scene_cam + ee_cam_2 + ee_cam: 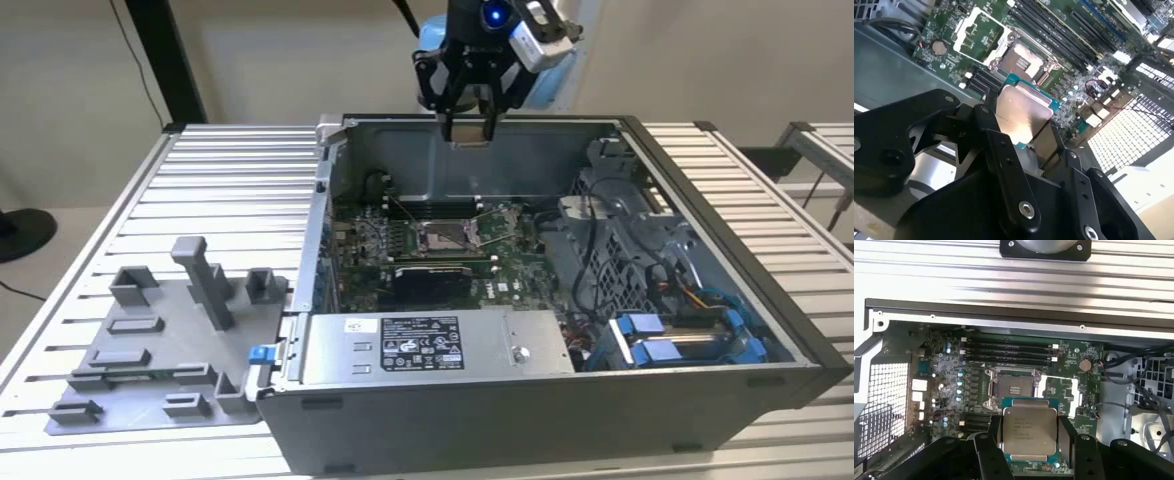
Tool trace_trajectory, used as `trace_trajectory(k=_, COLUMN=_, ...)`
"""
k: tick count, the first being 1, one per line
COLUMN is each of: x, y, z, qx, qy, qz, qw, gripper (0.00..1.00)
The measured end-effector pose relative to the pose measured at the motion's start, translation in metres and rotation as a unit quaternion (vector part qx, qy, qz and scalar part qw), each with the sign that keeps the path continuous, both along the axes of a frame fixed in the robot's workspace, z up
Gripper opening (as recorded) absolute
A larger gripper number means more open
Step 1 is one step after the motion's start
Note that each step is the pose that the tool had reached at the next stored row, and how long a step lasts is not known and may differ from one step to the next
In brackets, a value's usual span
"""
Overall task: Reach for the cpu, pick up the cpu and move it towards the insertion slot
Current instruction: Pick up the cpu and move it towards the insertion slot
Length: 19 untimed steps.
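My gripper hangs above the back edge of the open computer case, shut on the cpu. In both wrist views the cpu is a flat square chip with a silvery face, clamped on two opposite edges by the black fingers. The insertion slot lies on the green motherboard well below the chip. It has a silver frame and a dark centre, and its hinged cover is flipped open beside it. In the first wrist view the chip overlaps the slot's lower edge, hiding part of it.
A grey plastic tray with upright posts lies on the slatted table at the exterior view's left. Inside the case are a power supply, blue drive brackets, cables and memory slots beside the socket.
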<state>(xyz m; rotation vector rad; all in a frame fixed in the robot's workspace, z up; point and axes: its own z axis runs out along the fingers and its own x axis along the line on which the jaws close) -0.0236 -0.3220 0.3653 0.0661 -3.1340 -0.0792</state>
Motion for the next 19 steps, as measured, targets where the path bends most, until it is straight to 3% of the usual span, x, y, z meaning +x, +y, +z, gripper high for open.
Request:
trace_trajectory(k=10, x=0.0007, y=0.0022, z=-0.0005, qx=0.0, qy=0.0, qz=-0.025, qw=0.99968, gripper=0.0)
trace_trajectory(k=19, x=0.0007, y=0.0022, z=-0.0005, qx=0.0001, qy=-0.0001, qz=-0.026, qw=0.99967, gripper=0.0)
